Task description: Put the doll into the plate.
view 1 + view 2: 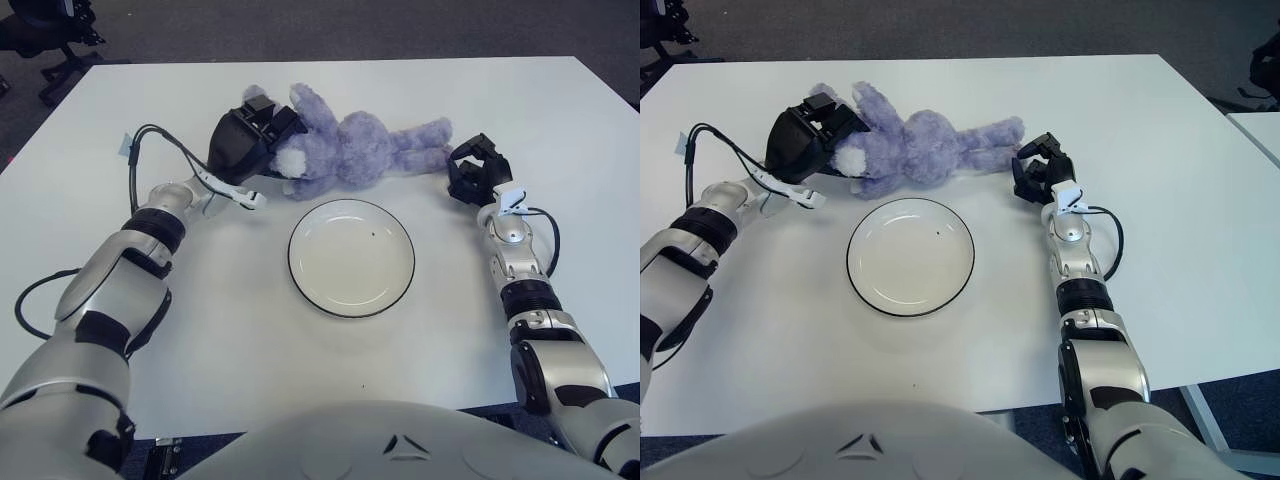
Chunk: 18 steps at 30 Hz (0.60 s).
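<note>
White tabletop [200, 330] fills the scene, with dark floor beyond its far edge and a black stand [50, 40] at the far left corner. Purple plush doll [360, 150] lies on its side on the tabletop, just beyond the far rim of the plate, its head toward the robot's left and its legs stretched toward the right. Its body stays outside the plate; whether its underside touches the rim cannot be told. Left hand [255, 135] is clamped on the doll's head, with black fingers [825, 115] wrapped around the head and ear region, so that the white muzzle shows just beside the palm. Plate [400, 285], round, white and rimmed in black, sits near the middle of the tabletop, directly toward the robot from the doll; a small dark speck marks its inner surface. Right hand [475, 175] shows at the right of the doll's feet, just beside them, its fingers curled together and grasping nothing; contact with the feet cannot be judged. Black cable [150, 145] loops from the left forearm toward the left hand, and a second cable [548, 240] curves beside the right forearm. Grey rounded torso [400, 440] of the robot occupies the near edge of both views.
</note>
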Available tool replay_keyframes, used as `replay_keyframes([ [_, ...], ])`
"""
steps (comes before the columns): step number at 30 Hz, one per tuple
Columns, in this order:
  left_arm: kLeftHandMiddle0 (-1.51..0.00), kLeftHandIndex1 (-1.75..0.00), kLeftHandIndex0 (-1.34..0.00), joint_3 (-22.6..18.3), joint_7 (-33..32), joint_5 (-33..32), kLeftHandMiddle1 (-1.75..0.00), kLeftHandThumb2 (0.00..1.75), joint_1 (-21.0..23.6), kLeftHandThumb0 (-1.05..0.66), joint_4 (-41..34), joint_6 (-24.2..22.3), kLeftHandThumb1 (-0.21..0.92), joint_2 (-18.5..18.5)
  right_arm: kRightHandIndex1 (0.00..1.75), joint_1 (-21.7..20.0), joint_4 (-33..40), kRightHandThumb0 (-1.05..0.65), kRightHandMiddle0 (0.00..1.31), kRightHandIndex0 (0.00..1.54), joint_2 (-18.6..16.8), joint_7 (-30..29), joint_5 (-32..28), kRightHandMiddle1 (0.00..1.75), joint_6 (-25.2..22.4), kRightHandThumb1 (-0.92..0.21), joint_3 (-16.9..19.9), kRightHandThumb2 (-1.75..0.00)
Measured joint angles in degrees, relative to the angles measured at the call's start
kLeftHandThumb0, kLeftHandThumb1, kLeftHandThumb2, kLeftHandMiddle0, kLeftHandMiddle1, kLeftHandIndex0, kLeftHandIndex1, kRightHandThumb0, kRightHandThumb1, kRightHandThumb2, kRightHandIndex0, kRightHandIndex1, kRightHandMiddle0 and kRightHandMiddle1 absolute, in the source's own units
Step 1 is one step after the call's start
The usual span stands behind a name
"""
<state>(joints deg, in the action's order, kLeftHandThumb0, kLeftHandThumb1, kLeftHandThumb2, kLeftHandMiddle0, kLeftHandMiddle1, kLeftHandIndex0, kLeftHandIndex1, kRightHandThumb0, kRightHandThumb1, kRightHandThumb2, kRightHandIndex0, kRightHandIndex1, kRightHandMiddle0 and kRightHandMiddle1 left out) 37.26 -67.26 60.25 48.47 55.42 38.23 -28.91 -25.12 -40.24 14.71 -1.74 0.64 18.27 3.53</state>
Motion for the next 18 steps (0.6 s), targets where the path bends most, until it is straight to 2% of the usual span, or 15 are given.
replay_keyframes([
  [11, -0.97, -1.75, -0.71, 0.9, 2.3, 0.0, -1.75, 0.05, 0.9, -0.09, 0.9, -1.2, 0.91, 4.8, 1.75, 0.9, 1.1, -0.4, 0.4, 0.86, 0.2, 0.1, -0.1, 1.75, 0.0, -0.61, 0.3, -0.92],
  [18, -0.96, -1.75, -0.7, 1.3, 3.5, 0.0, -1.75, 0.04, 2.0, -0.09, 1.2, -2.0, 0.92, 6.7, 1.75, 2.4, 4.4, -0.4, 0.39, 0.86, 0.3, 1.1, -2.0, 1.75, -0.2, -0.62, 2.1, -0.92],
])
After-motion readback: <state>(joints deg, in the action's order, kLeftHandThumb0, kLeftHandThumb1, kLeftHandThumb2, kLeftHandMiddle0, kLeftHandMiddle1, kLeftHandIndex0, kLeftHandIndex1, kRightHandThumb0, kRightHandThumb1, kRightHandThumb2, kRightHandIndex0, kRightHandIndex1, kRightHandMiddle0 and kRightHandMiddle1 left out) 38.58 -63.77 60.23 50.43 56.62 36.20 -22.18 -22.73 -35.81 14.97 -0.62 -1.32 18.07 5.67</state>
